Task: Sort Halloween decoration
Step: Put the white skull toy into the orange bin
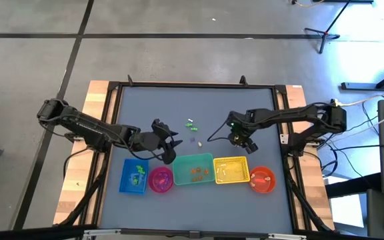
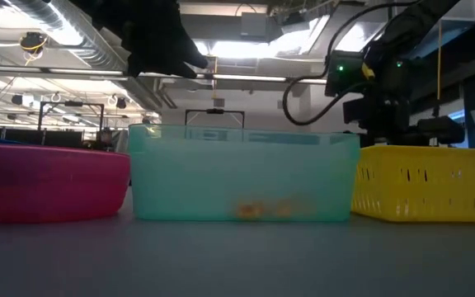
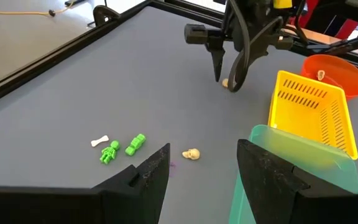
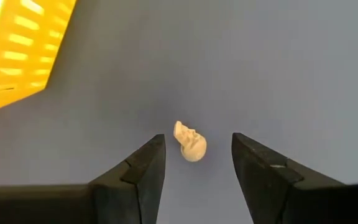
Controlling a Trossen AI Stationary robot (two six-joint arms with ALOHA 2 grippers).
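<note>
Risk noted first: the tiny cream plastic skull [image 4: 190, 142] lay loose and tilted on the grey table [image 1: 152, 107], so an off-centre closure was judged likely to flick it aside or let it slip out.

The right gripper [image 4: 194, 163] was held low over the table, pointing down, fingers apart, the skull between them, untouched, just on the far side of the yellow slatted basket [image 1: 231, 169].

The left gripper [image 3: 197, 168] was held open above the far left corner of the teal translucent bin [image 1: 193, 169]. 2 green figures [image 3: 122, 148], 1 white bone [image 3: 100, 141] and 1 second skull [image 3: 191, 154] lay unsorted mid-table.
</note>
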